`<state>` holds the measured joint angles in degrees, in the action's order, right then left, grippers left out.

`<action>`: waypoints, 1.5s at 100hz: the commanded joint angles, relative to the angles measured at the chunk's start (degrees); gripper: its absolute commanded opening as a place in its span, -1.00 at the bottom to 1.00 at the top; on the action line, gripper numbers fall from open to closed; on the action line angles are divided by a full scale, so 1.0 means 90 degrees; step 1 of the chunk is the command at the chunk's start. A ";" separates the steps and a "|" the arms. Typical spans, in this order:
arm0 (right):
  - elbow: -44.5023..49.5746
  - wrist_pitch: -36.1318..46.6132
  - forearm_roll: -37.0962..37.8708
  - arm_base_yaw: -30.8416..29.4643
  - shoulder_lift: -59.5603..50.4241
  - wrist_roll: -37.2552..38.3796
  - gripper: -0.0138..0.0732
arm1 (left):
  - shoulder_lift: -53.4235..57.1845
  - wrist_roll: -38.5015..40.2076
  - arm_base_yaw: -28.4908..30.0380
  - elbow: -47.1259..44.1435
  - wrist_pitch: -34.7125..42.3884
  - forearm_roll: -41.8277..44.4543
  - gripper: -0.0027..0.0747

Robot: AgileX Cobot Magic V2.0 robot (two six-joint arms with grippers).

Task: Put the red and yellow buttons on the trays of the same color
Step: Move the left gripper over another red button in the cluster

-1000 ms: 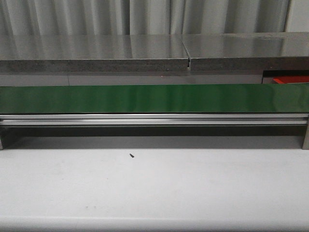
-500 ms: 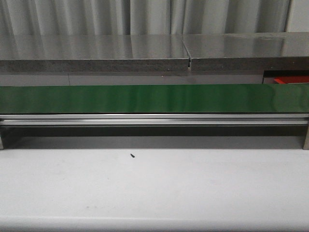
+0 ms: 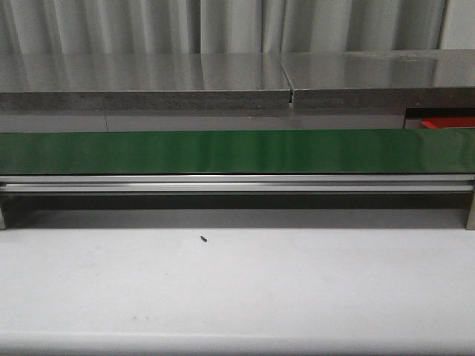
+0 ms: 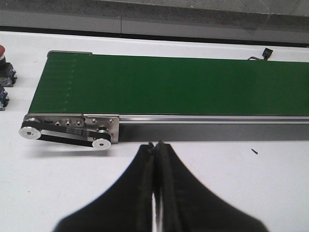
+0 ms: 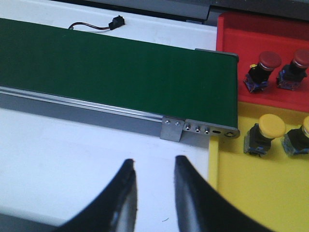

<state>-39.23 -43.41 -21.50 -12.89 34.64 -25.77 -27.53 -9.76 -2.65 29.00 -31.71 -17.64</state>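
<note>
In the right wrist view a red tray (image 5: 241,38) holds two red buttons (image 5: 263,70) (image 5: 293,67), and a yellow tray (image 5: 241,193) beside it holds two yellow buttons (image 5: 265,133) (image 5: 299,137). Both trays sit just past the end of the green conveyor belt (image 5: 120,67). My right gripper (image 5: 154,166) is open over the white table, empty. My left gripper (image 4: 155,145) is shut with nothing in it, in front of the belt's other end (image 4: 169,87). A red button (image 4: 4,60) shows partly at that frame's edge. In the front view only a sliver of the red tray (image 3: 445,121) shows.
The conveyor (image 3: 237,152) runs across the table on an aluminium frame (image 3: 237,184). A drive pulley and belt (image 4: 67,133) sit at its left end. A small black cable plug (image 5: 113,21) lies behind it. A tiny dark speck (image 3: 202,239) lies on the white table.
</note>
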 commanded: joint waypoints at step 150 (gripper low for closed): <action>-0.0081 0.0352 -0.0074 0.0009 -0.0143 -0.0056 -0.84 | -0.1377 0.1084 0.0499 0.1673 -0.0287 0.1365 0.65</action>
<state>-38.46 -43.41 -21.50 -12.89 33.42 -25.97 -35.06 -2.92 0.14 38.30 -37.98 -8.38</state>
